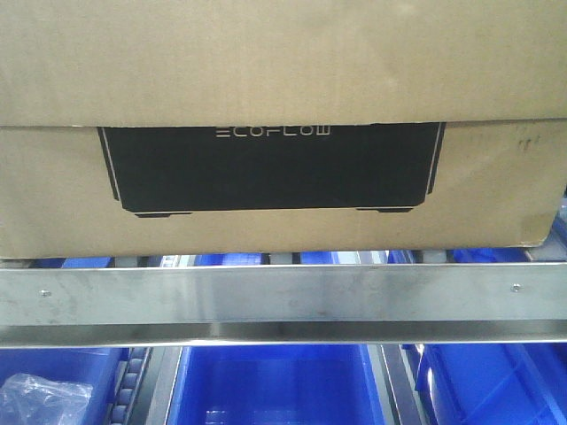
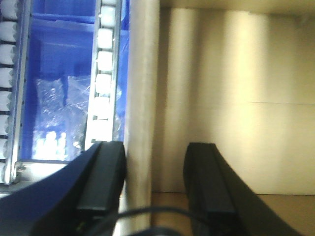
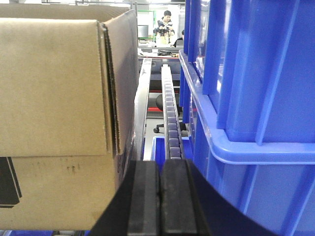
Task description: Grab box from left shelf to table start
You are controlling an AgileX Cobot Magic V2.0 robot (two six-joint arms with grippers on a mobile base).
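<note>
Right gripper (image 3: 160,166): black, its 2 flat pads pressed together on nothing, it sits low in the slot between the end of the large brown cardboard carton (image 3: 54,83) and a stacked blue plastic bin (image 3: 256,98). We judge it is clenched to stay slim in that gap.

Left gripper (image 2: 156,147): released, its 2 black pads spread either side of a pale vertical strip beside a cardboard face. We cannot tell whether that strip is the carton's corner or a steel upright. It holds nothing.

Carton: not yet lifted, it rests on the left shelf, its black ECOFLOW panel facing us and its width overrunning the front view.

Shelf rail: the brushed stainless-steel front rail (image 1: 283,297) crosses just below the carton, a lip we judge the load must clear.

Lower tier: more blue bins, 1 with a crumpled clear plastic bag (image 1: 40,398).

Roller track (image 3: 170,108): it runs back between carton and bin, so we expect the carton to slide readily.

Far end: a person in dark clothes (image 3: 167,22) stands among desks.

Table: only the far desks, in the right wrist view.
</note>
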